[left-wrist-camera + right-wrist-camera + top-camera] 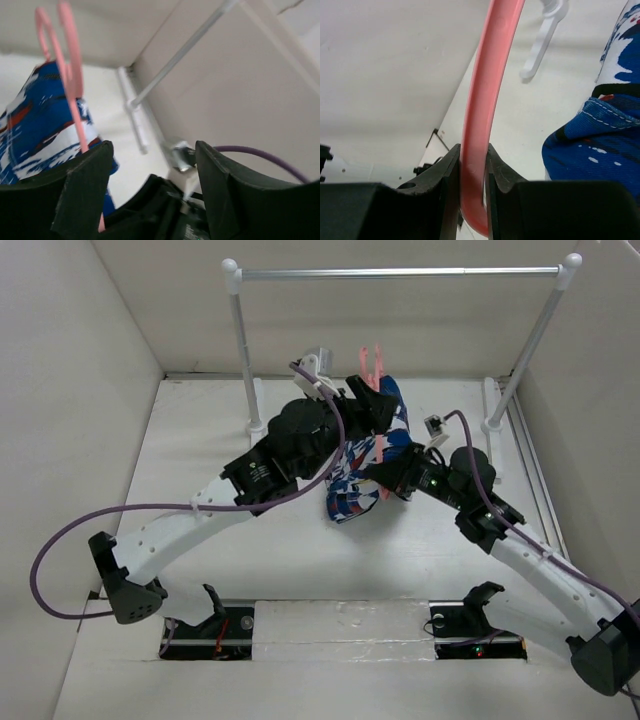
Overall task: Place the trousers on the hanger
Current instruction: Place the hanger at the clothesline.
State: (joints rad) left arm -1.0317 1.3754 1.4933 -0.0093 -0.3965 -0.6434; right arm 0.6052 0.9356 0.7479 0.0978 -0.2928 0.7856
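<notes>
Pink, smooth plastic: the hanger (479, 100), a thin curved bar, is pinched between the black fingers of my right gripper (472, 167). My left gripper (150, 175) gapes empty beside the soft, blue printed trousers (352, 498), bunched between both grippers.

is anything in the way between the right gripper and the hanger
Nothing visible. The right gripper is clamped directly on the pink hanger, its fingers pressing the bar from both sides. The trousers sit off to one side of the grip, not between the fingers and the bar.
</notes>
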